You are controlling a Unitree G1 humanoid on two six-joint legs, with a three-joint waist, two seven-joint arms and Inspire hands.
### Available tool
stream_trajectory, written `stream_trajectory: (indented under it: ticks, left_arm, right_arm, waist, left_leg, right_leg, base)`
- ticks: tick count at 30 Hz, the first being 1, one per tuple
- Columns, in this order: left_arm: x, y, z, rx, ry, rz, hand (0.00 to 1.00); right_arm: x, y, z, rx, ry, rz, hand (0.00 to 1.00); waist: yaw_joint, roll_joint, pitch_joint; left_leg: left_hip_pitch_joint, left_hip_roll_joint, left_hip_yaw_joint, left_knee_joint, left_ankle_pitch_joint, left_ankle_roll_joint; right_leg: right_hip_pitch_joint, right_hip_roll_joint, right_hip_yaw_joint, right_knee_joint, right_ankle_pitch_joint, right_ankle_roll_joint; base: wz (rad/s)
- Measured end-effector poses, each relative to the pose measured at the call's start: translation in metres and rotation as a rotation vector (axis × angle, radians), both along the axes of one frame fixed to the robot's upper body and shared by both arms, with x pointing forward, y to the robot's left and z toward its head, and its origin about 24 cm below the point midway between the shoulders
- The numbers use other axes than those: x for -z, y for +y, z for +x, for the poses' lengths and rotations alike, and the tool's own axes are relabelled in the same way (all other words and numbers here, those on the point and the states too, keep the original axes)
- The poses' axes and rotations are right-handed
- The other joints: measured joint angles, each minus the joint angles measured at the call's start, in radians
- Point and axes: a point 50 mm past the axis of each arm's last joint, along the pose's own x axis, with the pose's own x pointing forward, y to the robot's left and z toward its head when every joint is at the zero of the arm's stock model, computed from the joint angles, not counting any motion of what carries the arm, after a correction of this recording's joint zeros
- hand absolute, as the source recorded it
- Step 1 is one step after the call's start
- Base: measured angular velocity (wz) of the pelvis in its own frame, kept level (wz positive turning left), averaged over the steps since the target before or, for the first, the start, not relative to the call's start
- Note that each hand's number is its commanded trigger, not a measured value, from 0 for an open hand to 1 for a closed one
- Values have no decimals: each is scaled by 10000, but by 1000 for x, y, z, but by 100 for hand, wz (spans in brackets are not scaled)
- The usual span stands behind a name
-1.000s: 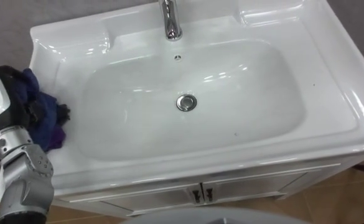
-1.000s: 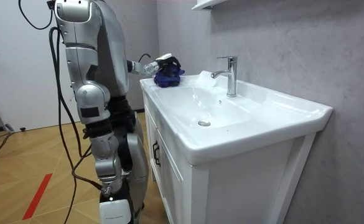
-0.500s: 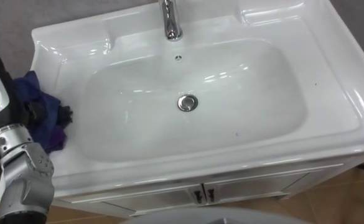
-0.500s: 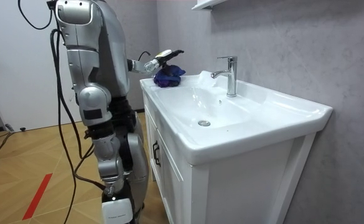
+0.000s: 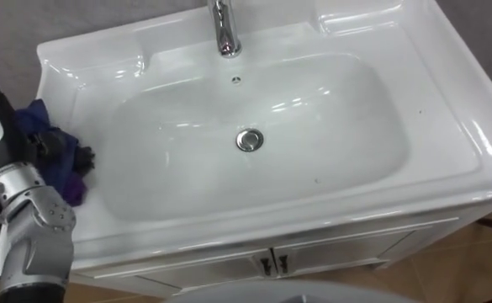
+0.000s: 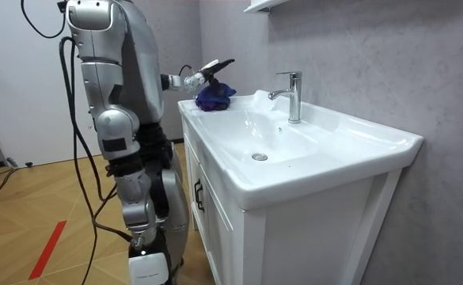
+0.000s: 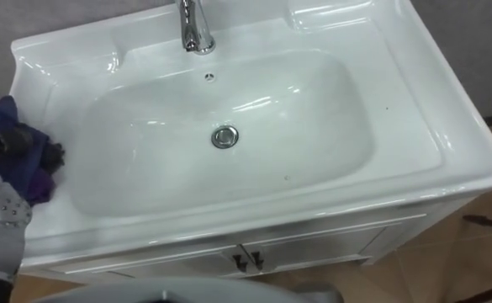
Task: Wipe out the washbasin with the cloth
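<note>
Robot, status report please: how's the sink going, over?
Left hand open above crumpled dark blue cloth. Cloth on left rim of white ceramic basin. Nothing in the way.

The white basin (image 7: 414, 109) has its drain (image 7: 224, 136) at the centre. At 12 o'clock from the drain stands the tap (image 7: 193, 29), with a small overflow hole (image 7: 209, 77) between them. At 9 o'clock a dark blue cloth (image 7: 27, 156) lies bunched on the basin's rim. At 6 o'clock, below the rim, are cabinet doors (image 7: 313, 244).

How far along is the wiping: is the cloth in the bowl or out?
Out. The cloth lies bunched on the basin's left rim; the left hand is open above it.
</note>
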Motion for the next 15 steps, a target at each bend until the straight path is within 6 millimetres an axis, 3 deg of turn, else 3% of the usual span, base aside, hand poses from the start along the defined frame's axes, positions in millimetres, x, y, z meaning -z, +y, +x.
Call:
stream_trajectory:
  ticks: [15]
  left_arm:
    - [-57, -3, 21, 265, -3122, -647, 0]
  right_arm:
    - [0, 0, -1, 114, -10, -152, 0]
  waist:
    - [143, -76, -11]
  left_leg:
    - [-39, 0, 15, -6, 0, 0]
  right_leg:
    - [-75, -3, 21, -10, 1, 1]
  base:
    - [0]
